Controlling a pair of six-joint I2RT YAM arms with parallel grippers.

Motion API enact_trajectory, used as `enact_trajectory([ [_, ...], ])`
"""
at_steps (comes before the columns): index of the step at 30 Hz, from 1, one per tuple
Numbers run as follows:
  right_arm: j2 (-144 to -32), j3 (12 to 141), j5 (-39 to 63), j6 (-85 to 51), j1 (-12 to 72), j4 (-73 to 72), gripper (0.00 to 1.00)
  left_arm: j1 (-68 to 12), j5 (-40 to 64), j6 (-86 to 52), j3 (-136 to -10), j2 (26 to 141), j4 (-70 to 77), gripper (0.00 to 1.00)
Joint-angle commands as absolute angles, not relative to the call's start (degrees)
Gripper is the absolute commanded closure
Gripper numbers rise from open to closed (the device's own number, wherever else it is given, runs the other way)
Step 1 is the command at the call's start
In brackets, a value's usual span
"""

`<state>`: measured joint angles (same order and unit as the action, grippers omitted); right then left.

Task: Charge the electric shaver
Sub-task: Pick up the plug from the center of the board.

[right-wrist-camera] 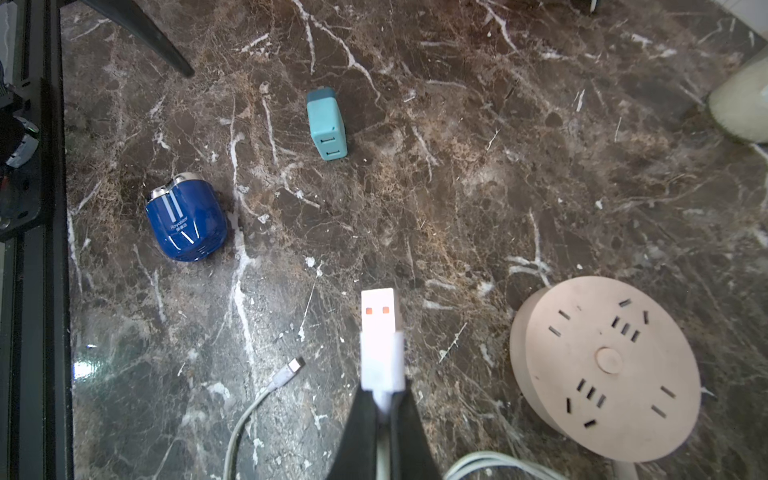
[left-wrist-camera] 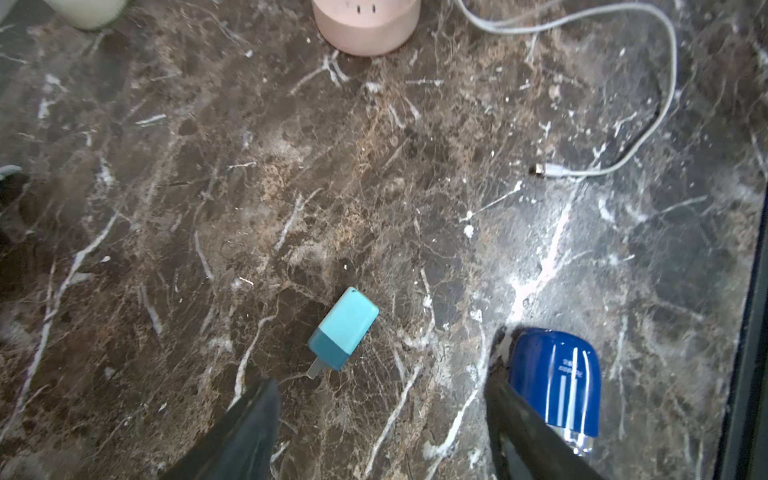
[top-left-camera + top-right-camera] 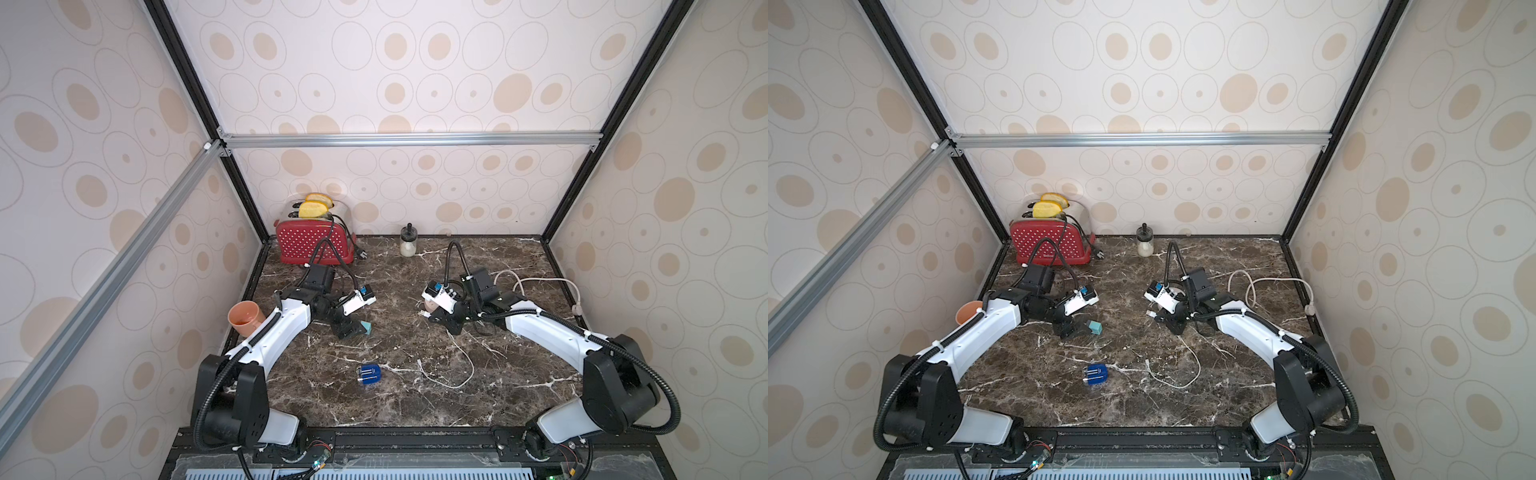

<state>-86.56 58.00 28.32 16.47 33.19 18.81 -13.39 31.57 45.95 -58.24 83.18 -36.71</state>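
Shaver (image 3: 369, 374) lay near centre on the table (image 3: 415, 407), touching nothing. I found the left gripper (image 2: 382, 386) open and empty, the adapter (image 2: 344, 332) just beyond its tips. The right gripper (image 1: 382, 392) was clamped on the USB plug (image 1: 379, 328).

The electric shaver (image 3: 1095, 374) lies on the marble surface (image 3: 1225, 395), with the teal adapter (image 3: 1096, 328) apart at its 12 o'clock, a looped white cable (image 3: 1199, 368) near at 3 o'clock, and the red toaster (image 3: 1050, 247) far back at 11 o'clock.
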Motion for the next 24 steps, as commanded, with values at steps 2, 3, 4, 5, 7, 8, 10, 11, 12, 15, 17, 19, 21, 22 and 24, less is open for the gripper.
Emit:
enact_trajectory([
  [2,-88.2,59.9,28.6,15.9,33.2,20.9,1.00,-14.1,30.3,55.3,-59.6,87.1,-37.9,0.21],
  [3,-88.4,59.8,28.6,15.8,33.3,20.8,1.00,-14.1,30.4,56.0,-60.3,88.2,-38.3,0.21],
  [4,-88.6,60.0,28.4,15.8,33.2,20.9,1.00,-14.2,30.4,56.7,-60.7,89.2,-38.5,0.21],
  [5,-88.8,60.1,28.2,15.8,33.3,20.9,1.00,-14.2,29.9,57.4,-60.9,90.1,-38.3,0.21],
  [7,-89.1,60.2,28.0,15.9,33.2,20.9,1.00,-14.7,28.4,59.2,-60.9,91.9,-37.6,0.22],
  [8,-89.2,60.3,27.9,15.9,33.3,20.8,1.00,-14.8,28.0,59.6,-60.8,92.5,-36.9,0.22],
  [10,-89.5,60.5,27.9,16.0,33.3,21.0,1.00,-14.8,27.7,60.4,-60.6,94.0,-34.3,0.22],
  [11,-89.6,60.8,27.9,16.1,33.3,21.2,1.00,-14.9,27.6,60.8,-60.6,94.6,-33.8,0.22],
  [12,-89.9,61.0,27.7,16.3,33.2,21.6,1.00,-14.9,27.6,61.1,-60.7,95.1,-33.1,0.22],
  [15,-90.3,61.2,27.5,16.8,33.3,21.8,1.00,-14.9,27.6,61.1,-60.2,96.5,-29.3,0.22],
  [17,-90.3,61.2,27.5,16.9,33.2,21.6,1.00,-14.7,28.4,61.1,-60.9,97.9,-28.3,0.22],
  [19,-90.5,61.2,27.4,17.1,33.3,21.6,1.00,-14.8,28.8,62.2,-62.6,100.2,-29.8,0.23],
  [21,-90.6,61.4,27.2,17.3,33.3,21.7,1.00,-14.8,29.2,62.7,-63.5,101.7,-30.2,0.23],
  [22,-90.7,61.4,27.1,17.4,33.3,21.7,1.00,-14.8,29.5,62.6,-63.7,102.1,-30.0,0.24],
  [24,-91.0,61.4,26.9,17.6,33.3,21.7,1.00,-14.7,30.2,62.0,-63.9,102.3,-28.9,0.23],
])
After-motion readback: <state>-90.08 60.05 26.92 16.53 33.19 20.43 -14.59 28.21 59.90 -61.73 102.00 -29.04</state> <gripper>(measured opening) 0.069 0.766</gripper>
